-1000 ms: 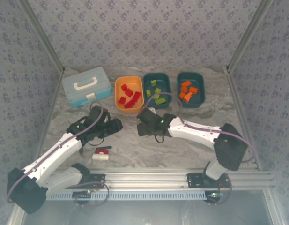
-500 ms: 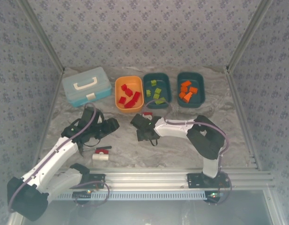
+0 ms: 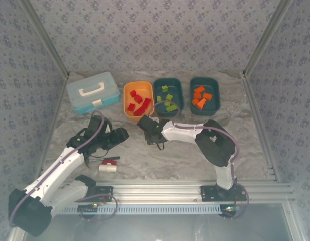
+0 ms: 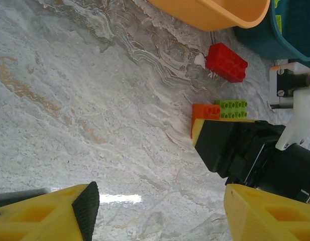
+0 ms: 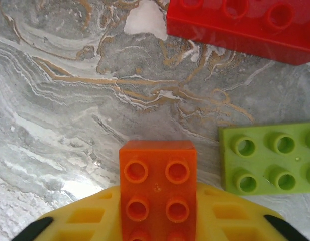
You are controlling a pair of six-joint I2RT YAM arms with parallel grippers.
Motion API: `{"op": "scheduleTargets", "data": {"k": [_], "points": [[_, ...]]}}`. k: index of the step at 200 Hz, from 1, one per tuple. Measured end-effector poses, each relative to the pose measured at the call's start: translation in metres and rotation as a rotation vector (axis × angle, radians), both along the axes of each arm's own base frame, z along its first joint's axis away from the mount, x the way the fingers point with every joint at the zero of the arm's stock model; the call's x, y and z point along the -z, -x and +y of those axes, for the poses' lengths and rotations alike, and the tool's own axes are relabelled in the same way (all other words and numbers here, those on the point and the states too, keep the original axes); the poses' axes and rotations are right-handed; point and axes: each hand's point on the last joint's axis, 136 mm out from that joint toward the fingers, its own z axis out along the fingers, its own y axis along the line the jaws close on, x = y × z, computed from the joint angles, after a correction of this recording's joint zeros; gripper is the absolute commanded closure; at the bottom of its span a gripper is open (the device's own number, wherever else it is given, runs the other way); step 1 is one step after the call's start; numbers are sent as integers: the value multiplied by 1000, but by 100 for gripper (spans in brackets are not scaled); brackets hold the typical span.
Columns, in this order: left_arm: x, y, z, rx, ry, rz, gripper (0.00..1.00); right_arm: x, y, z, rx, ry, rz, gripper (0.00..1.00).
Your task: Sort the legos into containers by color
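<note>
Three loose bricks lie on the surface [image 4: 69, 110]; right fingers [image 5: 160, 228] straddle the orange brick [image 5: 158, 186] for pickup, left fingers [image 4: 160, 213] open.

A glossy red plastic brick [image 5: 235, 27], a lime green studded plastic brick [image 5: 268, 158] and an orange 2-stud-wide plastic brick [image 5: 158, 188] lie on the grey marble-veined tabletop [image 5: 69, 100]. The rounded orange plastic tub [image 3: 138, 100] holds red pieces; 2 dark teal plastic tubs [image 3: 168, 96] hold green and orange
</note>
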Motion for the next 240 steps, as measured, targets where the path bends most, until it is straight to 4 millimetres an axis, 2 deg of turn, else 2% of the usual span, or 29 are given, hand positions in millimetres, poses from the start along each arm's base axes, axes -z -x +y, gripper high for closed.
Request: {"op": "scheduleTargets", "data": {"k": [37, 55, 72, 92, 105, 118, 131, 155, 177, 194, 213, 240], "points": [[3, 1, 0, 3, -1, 4, 32, -1, 5, 1, -11, 10, 2, 77], [4, 1, -2, 8, 1, 0, 32, -11, 9, 0, -17, 8, -9, 77], [4, 3, -7, 27, 3, -3, 32, -34, 11, -3, -18, -20, -39, 77], [8, 6, -19, 68, 4, 0, 32, -77, 9, -11, -2, -77, -98, 76], [12, 8, -30, 102, 3, 5, 32, -105, 3, -24, 27, -121, -141, 76], [17, 12, -41, 137, -4, 13, 32, -130, -10, -47, 76, -154, -183, 75], [23, 15, -52, 168, -12, 23, 32, -148, -29, -79, 153, -170, -219, 75], [33, 18, -67, 205, -31, 39, 33, -158, -67, -145, 306, -141, -260, 75], [33, 18, -79, 222, -38, 33, 33, -148, -95, -204, 434, -74, -252, 75], [27, 17, -87, 233, -30, 14, 33, -137, -114, -235, 505, -30, -227, 76], [20, 16, -92, 239, -25, -7, 33, -123, -135, -258, 560, 8, -200, 76], [15, 16, -97, 247, -23, -23, 33, -104, -160, -281, 610, 56, -164, 77]]}}
